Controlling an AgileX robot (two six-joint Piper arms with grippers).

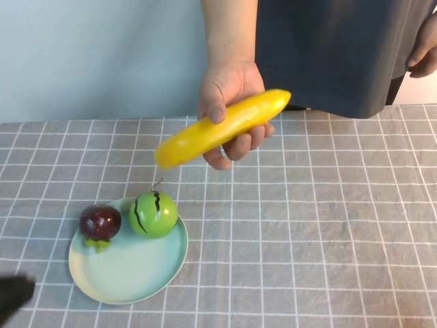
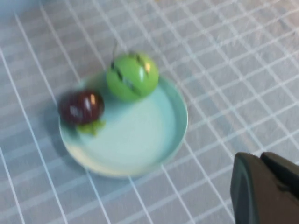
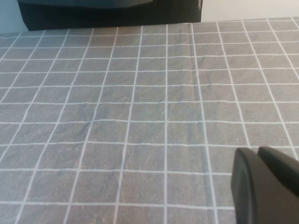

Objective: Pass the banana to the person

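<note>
The person (image 1: pixel 328 48) stands at the table's far side and holds the yellow banana (image 1: pixel 222 128) in one hand (image 1: pixel 229 85), tilted, in the air above the cloth. No gripper touches it. My left gripper (image 1: pixel 13 295) shows only as a dark shape at the table's near left corner. In the left wrist view it (image 2: pixel 260 157) is shut and empty, near the plate. My right gripper (image 3: pixel 258 151) is out of the high view. In the right wrist view it is shut and empty over bare cloth.
A pale blue plate (image 1: pixel 130 273) at the near left holds a round green striped fruit (image 1: pixel 153 214) and a small dark purple fruit (image 1: pixel 100 221); all show in the left wrist view (image 2: pixel 140 135). The grey checked cloth (image 1: pixel 314 225) covers the table.
</note>
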